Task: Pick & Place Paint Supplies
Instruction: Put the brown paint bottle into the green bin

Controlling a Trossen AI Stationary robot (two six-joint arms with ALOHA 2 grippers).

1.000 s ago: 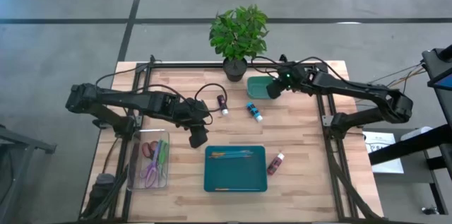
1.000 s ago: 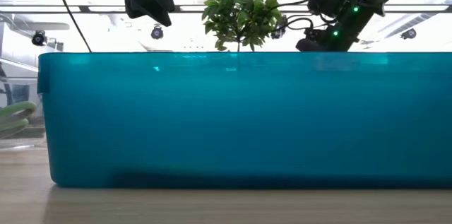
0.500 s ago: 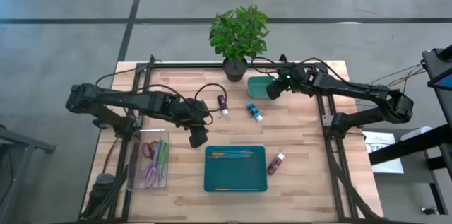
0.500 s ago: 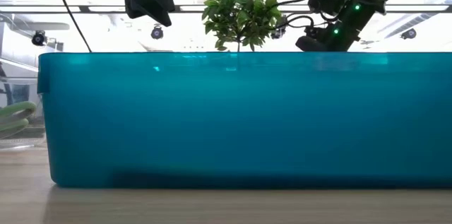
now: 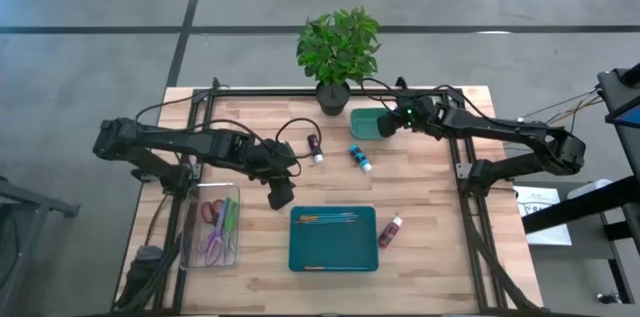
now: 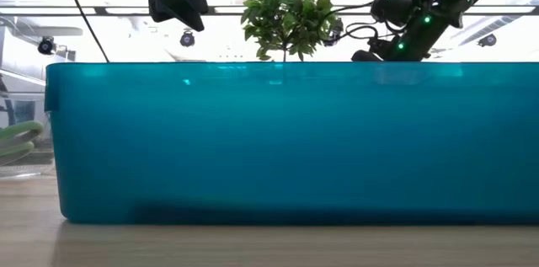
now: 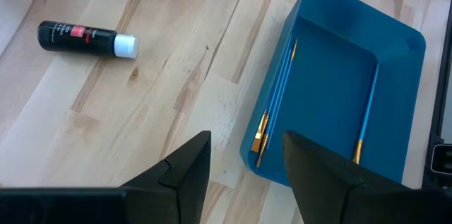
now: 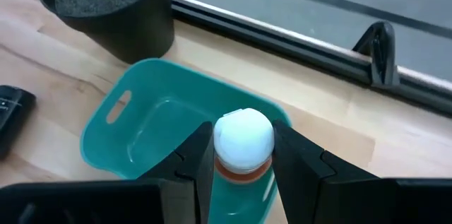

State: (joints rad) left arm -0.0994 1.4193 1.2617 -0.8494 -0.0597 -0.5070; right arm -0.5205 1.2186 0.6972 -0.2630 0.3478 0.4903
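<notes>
My right gripper (image 5: pixel 385 127) (image 8: pixel 242 155) is shut on a small paint bottle with a white cap (image 8: pixel 244 138), above the small green bin (image 8: pixel 152 128) (image 5: pixel 364 120). My left gripper (image 5: pixel 280 195) (image 7: pixel 246 155) is open and empty above bare wood, just left of the teal tray (image 5: pixel 333 240) (image 7: pixel 339 54). The tray holds four thin blue brushes (image 7: pixel 277 97). A black bottle (image 5: pixel 315 147) (image 7: pixel 83 38), a blue bottle (image 5: pixel 360 157) and a dark red bottle (image 5: pixel 390 229) lie on their sides on the table. My right gripper pinches the bottle between its two fingers (image 8: pixel 192 162), at the orange-red band just under the cap (image 8: pixel 244 172). The cap end points back toward the wrist, so the bottle lies along the fingers. It is lifted clear over the green bin; its body is hidden below the cap.
A potted plant (image 5: pixel 337 49) stands at the far edge beside the green bin. A clear box (image 5: pixel 213 225) with scissors and other things sits near left. The teal tray's wall (image 6: pixel 253 141) fills the low view. Bare wood lies between the tray and the bottles.
My right arm's wrist has shifted a little toward the table's right edge above the green bin, still shut on the bottle.
</notes>
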